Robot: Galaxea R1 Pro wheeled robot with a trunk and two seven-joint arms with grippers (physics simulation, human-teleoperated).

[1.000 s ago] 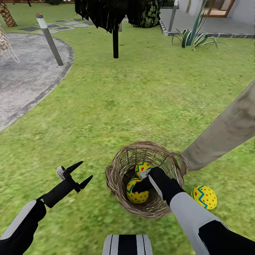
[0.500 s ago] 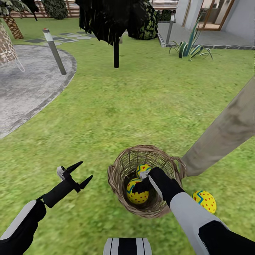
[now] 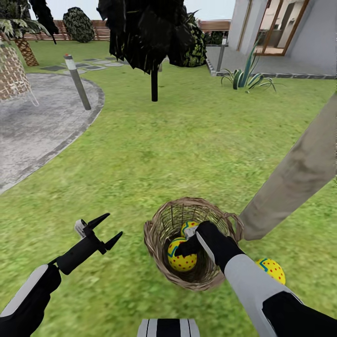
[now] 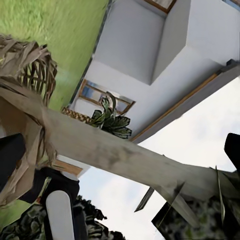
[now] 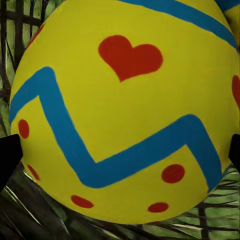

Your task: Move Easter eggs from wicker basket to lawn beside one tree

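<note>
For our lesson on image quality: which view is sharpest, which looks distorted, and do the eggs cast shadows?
Right wrist view: the egg is close and crisp. Left wrist view: scene appears tilted, pale trunk running slantwise. Head view: grass is softly blurred, and the egg on it casts no clear shadow.

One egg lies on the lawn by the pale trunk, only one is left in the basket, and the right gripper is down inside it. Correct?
Not quite: two eggs are in the basket, as the head view shows. One egg lies by the pale trunk, and the right gripper is inside the basket.

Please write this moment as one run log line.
right tool: inside wicker basket, at egg | left tool: open, idle | eggs out: one
</note>
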